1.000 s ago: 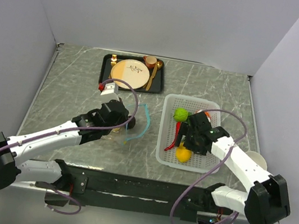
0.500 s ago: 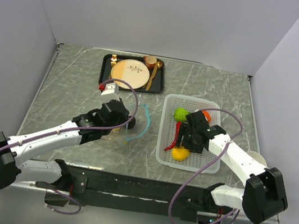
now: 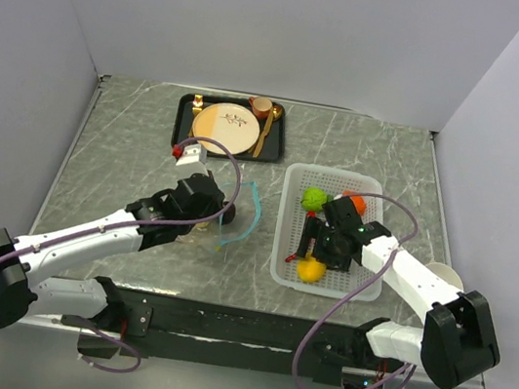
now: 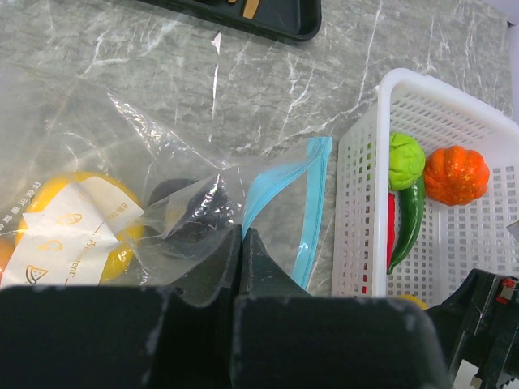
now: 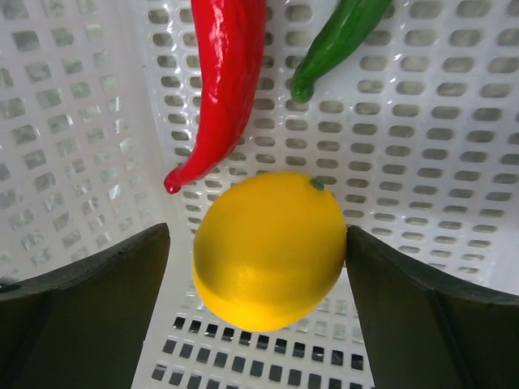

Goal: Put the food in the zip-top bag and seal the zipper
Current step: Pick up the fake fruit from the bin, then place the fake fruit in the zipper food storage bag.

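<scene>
The zip-top bag [image 4: 154,170] lies clear and crumpled on the table, its light blue zipper [image 4: 293,203] curving beside the basket. One yellow lemon [image 4: 77,231] sits inside it behind the white label. My left gripper [image 4: 242,243] is shut on the bag's edge by the zipper; it also shows in the top view [image 3: 219,216]. My right gripper [image 5: 258,235] is open down in the white basket [image 3: 278,275], straddling another yellow lemon [image 5: 272,247]; the right finger touches it, the left stands apart. A red chili [image 5: 219,81], green chili [image 5: 336,40], lime [image 3: 313,199] and orange fruit [image 3: 358,204] lie in the basket.
A black tray [image 3: 183,133] with the cream-and-tan plate [image 3: 226,126], a cup and a gold spoon stands at the back. A white round object [image 3: 445,279] lies right of the basket. Grey walls close in the left, back and right sides.
My right gripper has moved down and left in the basket, and now straddles the lemon, which shifted slightly left. The left arm and bag have not moved.
</scene>
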